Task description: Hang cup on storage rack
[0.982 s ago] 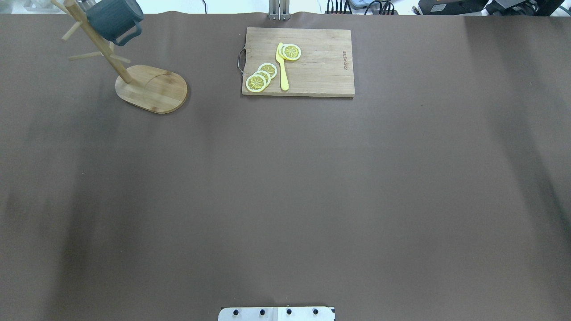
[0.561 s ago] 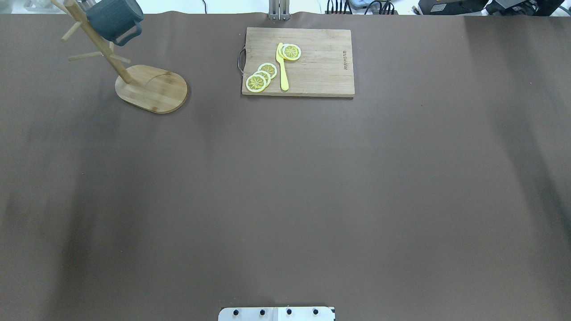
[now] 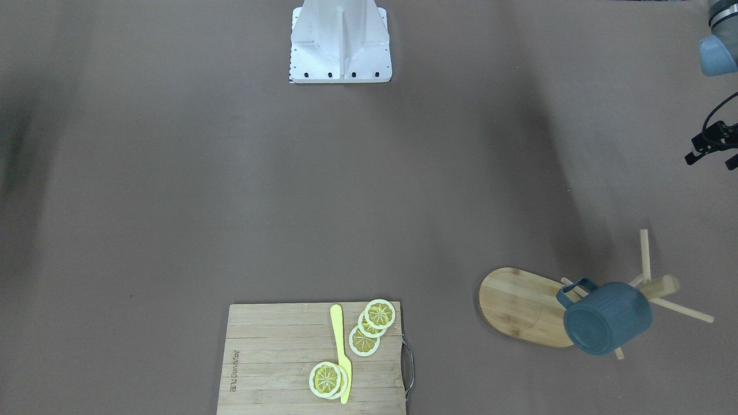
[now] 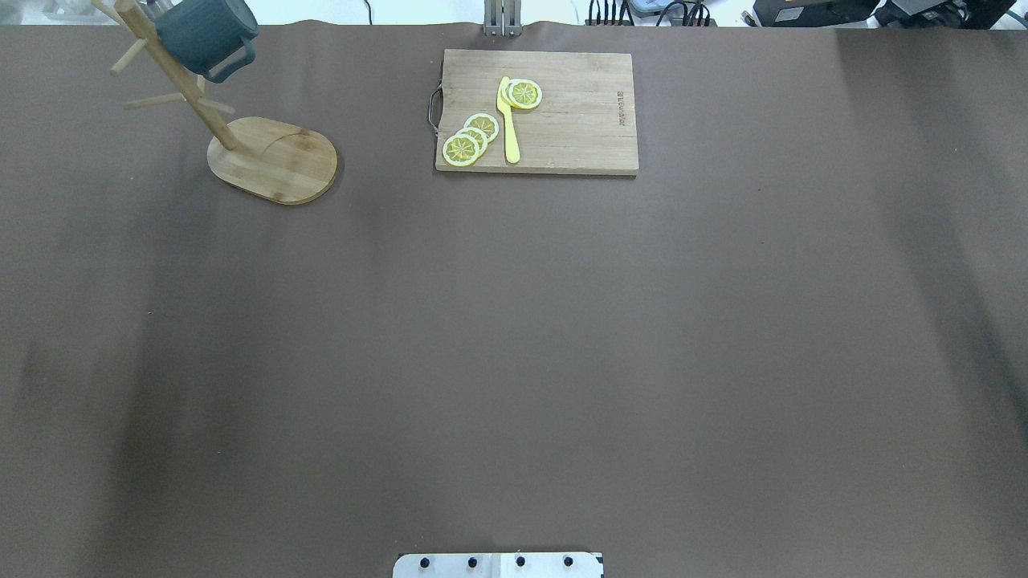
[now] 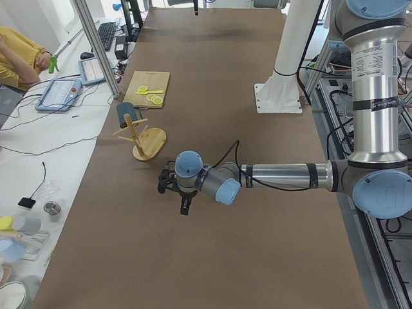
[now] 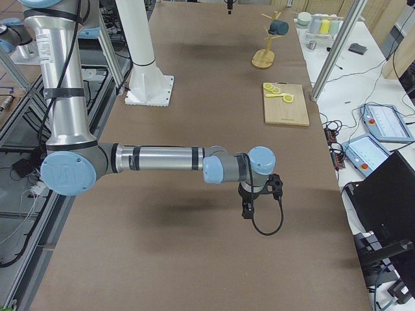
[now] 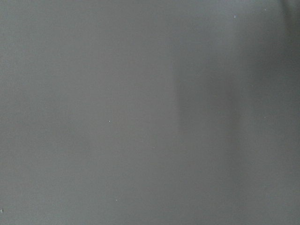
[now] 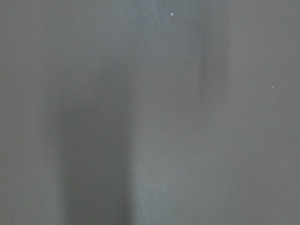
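Observation:
The dark slate-blue cup [image 4: 205, 32] hangs with its mouth over a peg of the bamboo storage rack [image 4: 273, 160] at the table's far left corner. It also shows in the front-facing view [image 3: 608, 317], with the rack's oval base [image 3: 519, 305] beside it. No gripper touches either. My left gripper [image 5: 185, 207] hangs over bare table, well short of the rack, and it is open. My right gripper [image 6: 248, 210] hangs over bare table at the other end, and it is open too. Both wrist views show only the brown cover.
A rectangular wooden cutting board [image 4: 562, 120] with lemon slices [image 4: 470, 138] and a yellow knife [image 4: 509, 128] lies at the far middle of the table. The robot's white base [image 3: 340, 40] stands at the near edge. Part of the left wrist [image 3: 715, 46] shows at the front-facing view's right edge.

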You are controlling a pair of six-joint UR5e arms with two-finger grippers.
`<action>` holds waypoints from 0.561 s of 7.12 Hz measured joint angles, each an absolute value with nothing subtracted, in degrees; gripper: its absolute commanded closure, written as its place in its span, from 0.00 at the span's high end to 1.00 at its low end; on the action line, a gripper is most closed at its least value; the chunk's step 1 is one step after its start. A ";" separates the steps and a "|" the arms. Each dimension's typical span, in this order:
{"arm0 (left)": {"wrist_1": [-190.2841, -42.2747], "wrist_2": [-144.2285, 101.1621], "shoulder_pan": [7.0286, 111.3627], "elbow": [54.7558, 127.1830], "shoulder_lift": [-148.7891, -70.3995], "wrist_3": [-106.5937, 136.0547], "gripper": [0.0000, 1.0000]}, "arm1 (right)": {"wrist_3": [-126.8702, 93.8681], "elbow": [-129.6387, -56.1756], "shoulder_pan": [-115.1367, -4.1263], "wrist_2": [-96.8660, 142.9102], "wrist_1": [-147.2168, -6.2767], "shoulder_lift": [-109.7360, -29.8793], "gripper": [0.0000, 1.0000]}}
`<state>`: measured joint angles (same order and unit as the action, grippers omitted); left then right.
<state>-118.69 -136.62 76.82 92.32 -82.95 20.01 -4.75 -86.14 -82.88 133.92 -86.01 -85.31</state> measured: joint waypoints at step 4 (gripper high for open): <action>-118.65 -136.63 76.78 92.19 -83.98 20.20 0.98 | -4.83 -86.21 -83.05 133.99 -86.03 -84.68 1.00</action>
